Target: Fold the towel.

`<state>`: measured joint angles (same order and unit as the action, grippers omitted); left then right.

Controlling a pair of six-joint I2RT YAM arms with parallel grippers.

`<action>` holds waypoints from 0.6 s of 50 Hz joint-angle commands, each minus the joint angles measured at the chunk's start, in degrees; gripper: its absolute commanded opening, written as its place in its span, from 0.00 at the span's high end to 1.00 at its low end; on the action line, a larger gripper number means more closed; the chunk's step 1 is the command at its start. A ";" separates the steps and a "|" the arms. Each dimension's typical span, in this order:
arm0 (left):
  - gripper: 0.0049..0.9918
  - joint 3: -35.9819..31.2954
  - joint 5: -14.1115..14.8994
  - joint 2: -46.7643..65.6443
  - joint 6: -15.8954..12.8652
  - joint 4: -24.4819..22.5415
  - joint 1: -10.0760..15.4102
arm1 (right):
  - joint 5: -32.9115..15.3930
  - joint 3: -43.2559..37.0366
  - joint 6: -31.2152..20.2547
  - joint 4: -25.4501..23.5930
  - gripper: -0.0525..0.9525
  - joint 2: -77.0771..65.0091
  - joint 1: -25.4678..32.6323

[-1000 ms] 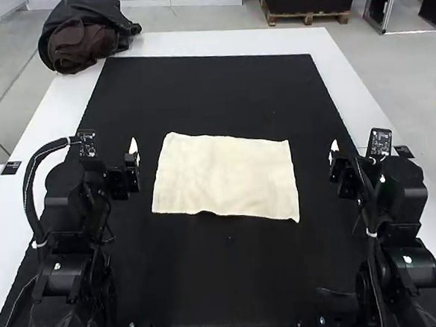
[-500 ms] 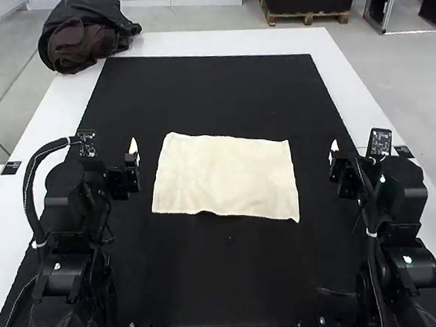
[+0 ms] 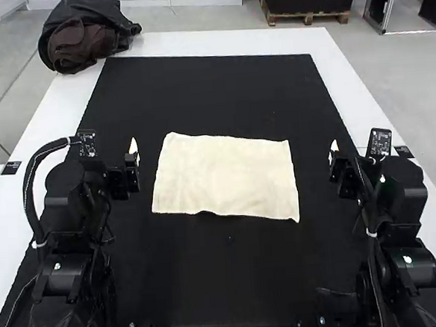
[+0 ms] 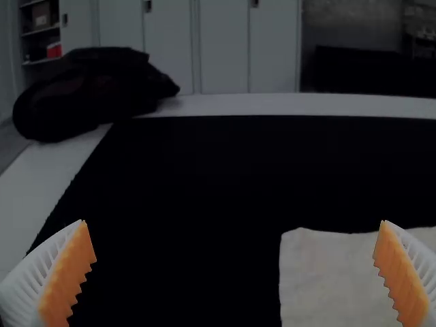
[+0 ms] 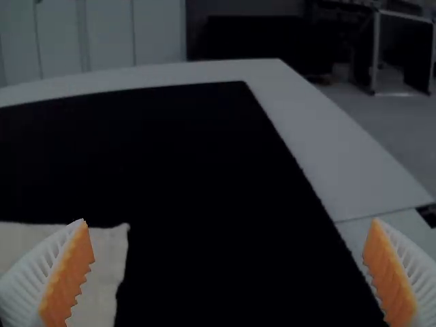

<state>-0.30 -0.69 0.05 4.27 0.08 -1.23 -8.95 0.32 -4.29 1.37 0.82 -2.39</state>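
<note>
Cream towel [image 3: 226, 176], spread flat, long axis running left to right, slightly skewed

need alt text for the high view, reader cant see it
Cream towel spread on a black mat on a white table, between the left arm and the right arm, their jaws clear of it. A dark bundle sits at the table's far left corner.

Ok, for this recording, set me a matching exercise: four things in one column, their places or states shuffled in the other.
1. Cream cloth towel
2. Black rectangular mat
3. Black-and-brown fabric bundle
4. Left gripper with white ribbed fingers and orange pads

A. At the white table's far left corner
B. Open, holding nothing
C. Lying flat, ungripped
D. Beneath the towel

Pairs: 1-C, 2-D, 3-A, 4-B
</note>
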 commanded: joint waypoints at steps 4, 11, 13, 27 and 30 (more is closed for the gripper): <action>0.03 0.21 -0.54 -0.32 -0.67 -0.43 -0.08 | 0.69 -0.32 -0.10 0.39 0.04 -0.64 -0.33; 0.03 0.21 -0.54 -0.32 -0.93 -0.60 0.00 | 2.01 -0.23 -1.07 0.48 0.04 -0.64 -0.42; 0.03 0.21 -0.54 -0.32 -1.02 -1.13 -0.08 | 2.01 -0.23 -1.07 0.92 0.04 -0.64 -0.33; 0.03 0.12 -5.29 -0.23 -8.23 -21.70 -0.44 | 9.04 0.83 -14.16 26.23 0.04 -0.64 0.11; 0.04 -0.14 -6.34 -0.23 -8.32 -25.65 -0.44 | 10.53 2.76 -14.60 26.23 0.04 -0.64 0.11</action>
<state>-0.30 -3.60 0.03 -1.61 -22.04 -1.23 -3.09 0.67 -13.65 26.72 0.67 -2.39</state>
